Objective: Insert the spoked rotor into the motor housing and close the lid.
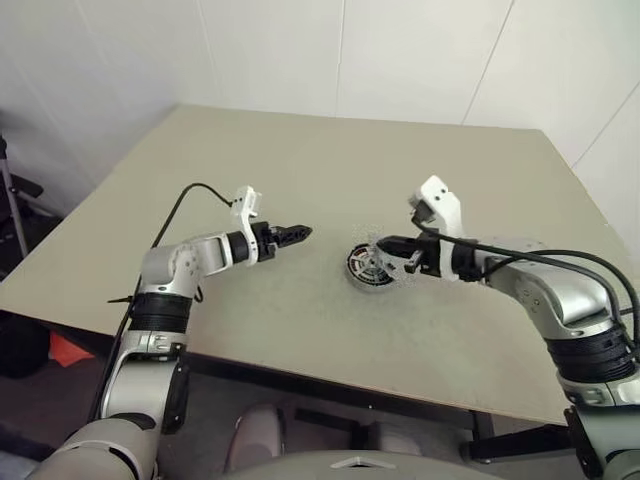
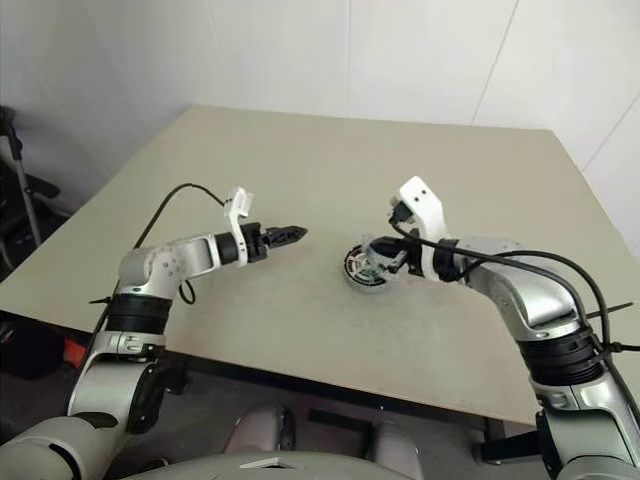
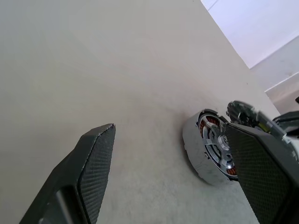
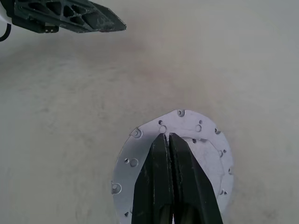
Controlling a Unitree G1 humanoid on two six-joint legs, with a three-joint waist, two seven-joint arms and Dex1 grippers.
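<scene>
Can see the motor housing (image 3: 194, 151) standing open on the worktop (image 1: 300, 150), with the spoked rotor (image 3: 218, 148) already lying flat inside its ring of copper. Looks seated, so only the closing part seems left to do. Can see the right tool (image 4: 167, 135) pinched tight, its two fingers pressed together, right over the motor housing and a little to its right side. Seems to be gripping the lid (image 4: 205, 140) by a thin edge, though hard to tell just where the pinch lands. Holds that lid just above the motor housing, not yet down on it, and maybe a bit tilted. Can see the left tool (image 1: 303, 233) with fingers spread wide and nothing in them, off to the left of the motor housing, pointing at it, near but apart. Nearer by far on the right side, so best to finish with that arm. Need to level the lid, line its round shape up with the motor housing straight below, then lower it flat.
</scene>
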